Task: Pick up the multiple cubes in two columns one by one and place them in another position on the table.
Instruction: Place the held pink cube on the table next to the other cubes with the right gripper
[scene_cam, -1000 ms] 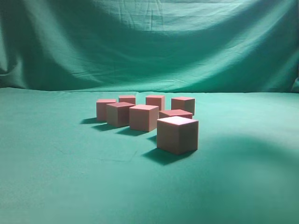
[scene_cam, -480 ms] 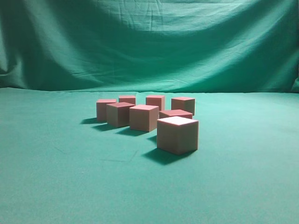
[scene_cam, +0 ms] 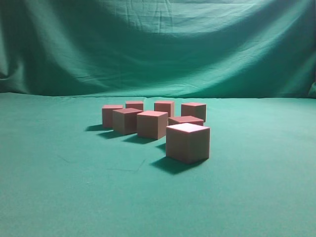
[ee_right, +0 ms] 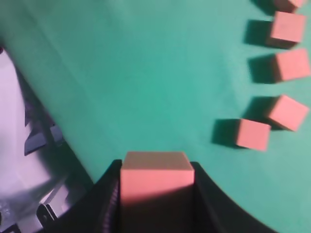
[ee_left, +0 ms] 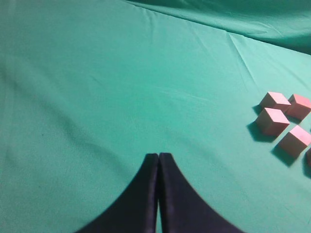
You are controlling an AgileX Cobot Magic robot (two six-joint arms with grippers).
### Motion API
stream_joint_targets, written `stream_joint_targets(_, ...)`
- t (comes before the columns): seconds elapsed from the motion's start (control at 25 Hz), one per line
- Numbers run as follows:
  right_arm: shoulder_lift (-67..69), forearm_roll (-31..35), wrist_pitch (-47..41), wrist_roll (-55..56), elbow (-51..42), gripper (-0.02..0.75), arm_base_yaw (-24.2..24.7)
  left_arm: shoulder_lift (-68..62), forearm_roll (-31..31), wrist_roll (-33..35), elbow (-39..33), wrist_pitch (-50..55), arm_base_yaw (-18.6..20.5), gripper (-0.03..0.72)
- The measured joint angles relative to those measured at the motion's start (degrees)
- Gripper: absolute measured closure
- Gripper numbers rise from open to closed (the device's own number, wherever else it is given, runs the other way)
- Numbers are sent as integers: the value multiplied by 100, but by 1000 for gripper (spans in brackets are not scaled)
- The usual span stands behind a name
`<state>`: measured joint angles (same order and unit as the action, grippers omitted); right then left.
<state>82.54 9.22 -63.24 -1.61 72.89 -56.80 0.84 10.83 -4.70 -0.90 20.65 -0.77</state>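
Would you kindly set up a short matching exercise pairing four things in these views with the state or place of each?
Things:
1. left gripper
2. right gripper
3. nearest cube
4. backdrop cloth

States:
A. wrinkled, hanging behind the table
B. shut on a cube
C. shut, empty
D. resting on the table, untouched

Pairs: 1-C, 2-B, 3-D, 4-A

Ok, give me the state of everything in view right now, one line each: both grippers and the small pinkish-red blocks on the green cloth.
Left gripper: shut, empty, over bare cloth.
Right gripper: shut on one pinkish-red matte cube, held off the cloth.
Nearest pinkish-red cube in the exterior view: resting on the table, untouched.
Remaining pinkish-red cubes behind it: resting upright in their group.
Green cloth table: smooth, no arm over it in the exterior view.
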Motion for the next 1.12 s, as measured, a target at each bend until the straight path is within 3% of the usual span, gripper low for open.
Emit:
stream_joint_targets(0.28,707,-112,153,-330,-168,473,-520,0,0,0,0,0,0,688)
stream_joint_targets(0.76,1902,-1345,418,-1027,-78,473,-529,0,0,0,0,0,0,688)
stream_joint_targets(1.12,2754,-1692,494,-959,596,473,-365,0,0,0,0,0,0,688)
